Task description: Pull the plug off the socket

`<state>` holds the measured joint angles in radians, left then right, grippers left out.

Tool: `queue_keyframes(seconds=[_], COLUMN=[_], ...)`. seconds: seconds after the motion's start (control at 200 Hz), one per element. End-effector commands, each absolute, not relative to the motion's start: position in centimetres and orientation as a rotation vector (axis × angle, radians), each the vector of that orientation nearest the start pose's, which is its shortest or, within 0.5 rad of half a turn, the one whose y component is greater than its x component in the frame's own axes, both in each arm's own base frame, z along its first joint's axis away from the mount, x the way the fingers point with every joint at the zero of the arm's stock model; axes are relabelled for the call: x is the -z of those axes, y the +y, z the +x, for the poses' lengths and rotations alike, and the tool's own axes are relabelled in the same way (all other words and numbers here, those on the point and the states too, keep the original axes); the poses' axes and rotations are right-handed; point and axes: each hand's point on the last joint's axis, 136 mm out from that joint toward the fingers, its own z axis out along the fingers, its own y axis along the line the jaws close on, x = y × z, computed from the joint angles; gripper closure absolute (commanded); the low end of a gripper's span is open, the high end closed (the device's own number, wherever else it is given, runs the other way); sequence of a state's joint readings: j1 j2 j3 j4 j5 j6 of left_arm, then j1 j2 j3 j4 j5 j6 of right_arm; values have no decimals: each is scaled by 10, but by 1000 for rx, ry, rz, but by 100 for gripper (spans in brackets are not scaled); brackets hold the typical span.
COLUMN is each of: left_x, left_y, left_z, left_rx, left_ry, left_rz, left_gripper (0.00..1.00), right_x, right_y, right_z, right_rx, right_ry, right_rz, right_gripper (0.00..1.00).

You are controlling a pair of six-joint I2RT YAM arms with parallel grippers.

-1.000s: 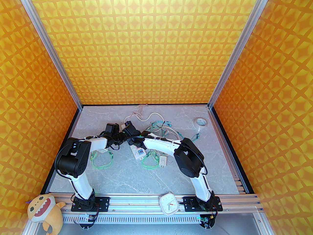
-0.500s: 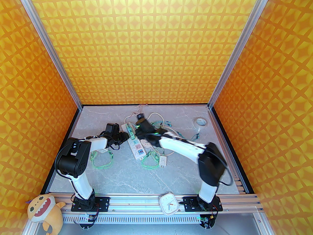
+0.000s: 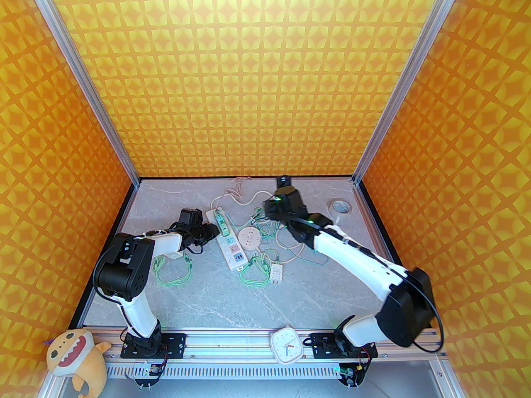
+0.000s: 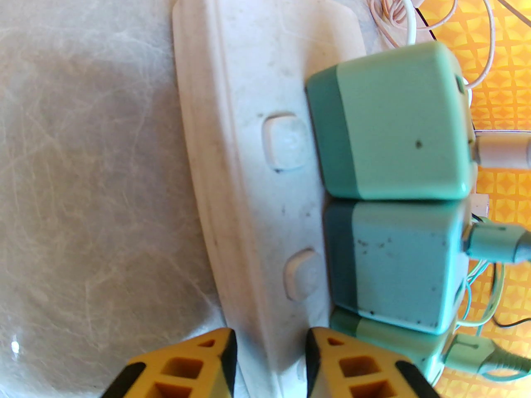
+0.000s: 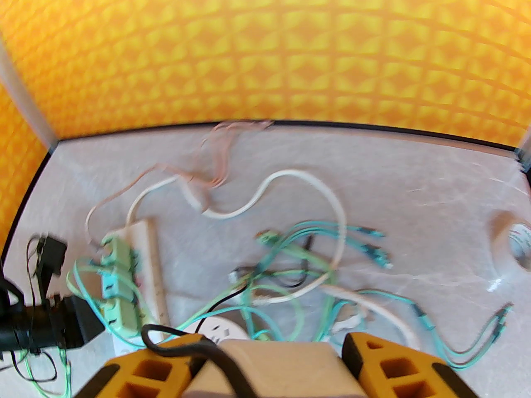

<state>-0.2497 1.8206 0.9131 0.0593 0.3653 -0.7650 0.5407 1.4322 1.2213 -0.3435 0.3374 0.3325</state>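
Strip (image 4: 249, 139) carries three adapters (image 4: 394, 127), left gripper (image 4: 269, 363) pinching it; right gripper (image 5: 271, 344) clasps plug (image 5: 265, 371) at six o'clock edge.

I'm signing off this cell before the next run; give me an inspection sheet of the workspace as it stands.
Surface: grey marble tabletop, no spills seen.
Job's things: long white power strip carries three green cube plugs; beige block plug held away from it.
Clutter: round white socket, loose white adapter, white tape roll.
Grippers: left gripper clamps the strip's edge; right gripper shut on the beige plug.
Cables: green cables and white cord tangled mid-table.
Surroundings: orange patterned walls; white square clock and plush toy at the front rail.
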Motion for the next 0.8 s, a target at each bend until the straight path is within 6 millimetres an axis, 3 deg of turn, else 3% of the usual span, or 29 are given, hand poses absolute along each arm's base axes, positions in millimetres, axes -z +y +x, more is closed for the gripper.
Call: queue_keyframes(seconds=[0.0,0.29,0.515,0.645,0.795], left_x=[6,7,6,6,6], left_y=[-154,-154,-153,-154,-154], left_z=[382,382,381,381,381], left_rx=[744,742,742,743,742], left_ry=[2668,2671,2671,2671,2672], left_rz=[-552,-551,-551,-549,-549], left_gripper=[66,66,66,67,66], right_x=[-295,-394,-458,-476,-469], right_y=[152,112,58,31,12], right_z=[401,392,373,362,356], right_rx=[-195,-127,23,83,154], right_ry=[2004,1851,1701,1662,1659], right_rz=[64,105,238,286,336], right_gripper=[59,59,62,62,63])
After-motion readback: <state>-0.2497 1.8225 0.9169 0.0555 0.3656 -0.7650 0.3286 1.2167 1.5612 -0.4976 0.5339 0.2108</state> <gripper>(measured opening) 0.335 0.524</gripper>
